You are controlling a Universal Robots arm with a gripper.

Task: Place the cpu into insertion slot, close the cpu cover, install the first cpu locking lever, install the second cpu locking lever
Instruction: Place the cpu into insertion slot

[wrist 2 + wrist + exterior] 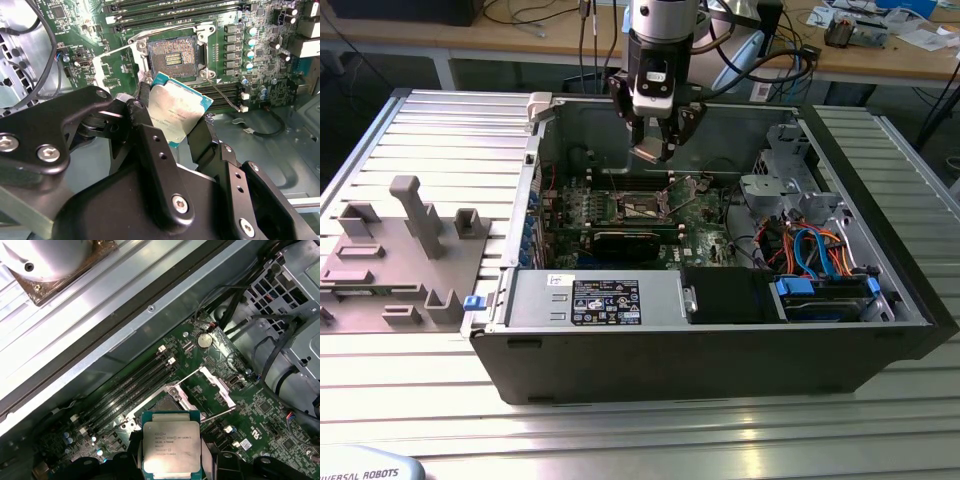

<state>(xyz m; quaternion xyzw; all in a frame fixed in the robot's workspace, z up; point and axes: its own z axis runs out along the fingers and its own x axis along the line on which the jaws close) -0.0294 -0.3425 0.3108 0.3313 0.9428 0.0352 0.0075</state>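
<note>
- You had the claw [660, 140] hanging inside the open computer case [670, 360], above the green board [705, 235] and close to the case's far wall in the exterior view
- Your claw was clenched on the chip [177, 112], with its black fingers [150, 145] pressed against two opposite edges
- The chip's dull silver top faced the camera in both wrist views, and a thin green rim showed round it in the first wrist view [171, 447]
- You held the chip in the air, clear of the board and apart from the socket [172, 52], so it was not seated
- The socket lay bare in the second wrist view, its field of fine contacts showing inside a shiny metal frame
- The cover [218, 385] stood swung open just beside the socket in the first wrist view, and a thin lever rod [220, 413] ran loose next to it
- Long memory slots [127, 390] ran alongside the socket, and a round coin battery [203, 341] sat further along the board
- A grey parts tray [390, 260] rested on the slatted table [640, 430] at the exterior view's left of the case
- Blue cables [810, 245] curled inside the case at the exterior view's right
</note>
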